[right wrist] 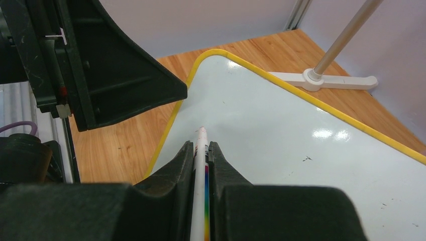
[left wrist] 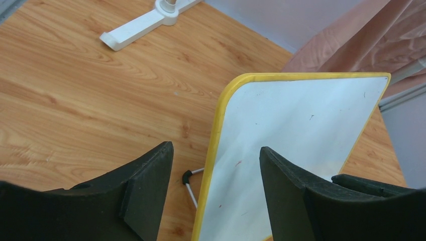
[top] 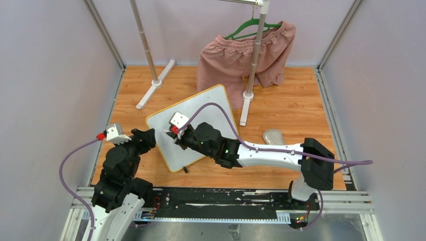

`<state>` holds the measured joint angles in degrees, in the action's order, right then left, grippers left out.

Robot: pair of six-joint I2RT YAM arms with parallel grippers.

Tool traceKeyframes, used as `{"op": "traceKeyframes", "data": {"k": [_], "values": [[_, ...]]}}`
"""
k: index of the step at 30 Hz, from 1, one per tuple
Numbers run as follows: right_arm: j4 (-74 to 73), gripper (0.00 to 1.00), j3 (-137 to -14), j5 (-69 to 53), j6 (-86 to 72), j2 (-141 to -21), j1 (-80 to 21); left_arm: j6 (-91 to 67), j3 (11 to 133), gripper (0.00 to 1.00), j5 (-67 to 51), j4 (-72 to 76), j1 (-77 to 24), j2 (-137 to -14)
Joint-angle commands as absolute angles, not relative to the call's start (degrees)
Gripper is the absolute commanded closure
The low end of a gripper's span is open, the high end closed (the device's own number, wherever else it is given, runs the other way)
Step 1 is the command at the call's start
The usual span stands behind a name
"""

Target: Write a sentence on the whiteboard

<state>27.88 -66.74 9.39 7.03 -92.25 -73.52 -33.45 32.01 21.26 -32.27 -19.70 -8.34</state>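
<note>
Right tool (right wrist: 201, 149) clamping marker (right wrist: 199, 188) over whiteboard (right wrist: 301, 150), left tool (left wrist: 216, 148) alongside, rack (top: 253, 65) behind

A wooden table (top: 296, 108) lies under both grippers. Well beyond the right gripper (top: 175, 132), toward the far wall, stands a clothes rack (top: 256, 55) on two white feet. One foot (top: 154, 84) lies ahead of the left gripper (top: 149, 136). The other foot (top: 244, 110) is ahead and to the right of the right gripper. A pink garment (top: 228, 60) hangs from a green hanger (top: 248, 26) on the rack. A small grey oval pad (top: 274, 135) rests on the wood, well to the right of the right gripper. Pale grey walls (top: 45, 75) close in the sides.
</note>
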Motion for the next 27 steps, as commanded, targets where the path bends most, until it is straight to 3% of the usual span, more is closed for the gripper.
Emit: {"op": "traceKeyframes", "data": {"k": [1, 8, 13, 18, 27], "values": [[30.32, 1.0, -69.72, 10.18, 6.7, -93.91, -74.27, -33.95, 31.53, 0.31, 22.47, -30.89, -20.13, -7.47], [32.97, 1.0, -70.01, 11.68, 7.13, -95.15, -74.22, -35.3, 31.33, 0.32, 24.07, -31.31, -20.13, -7.96], [34.03, 1.0, -67.54, 10.87, 6.4, -92.41, -74.26, -41.26, 30.38, 0.16, 25.01, -31.2, -20.13, -7.24], [33.84, 1.0, -63.26, 10.79, 5.69, -87.52, -74.27, -44.58, 29.51, 0.11, 24.73, -28.94, -20.12, -6.2], [32.9, 1.0, -56.59, 12.46, 4.73, -78.86, -74.27, -48.09, 26.96, 0.31, 18.54, -27.72, -18.77, -9.31]]}}
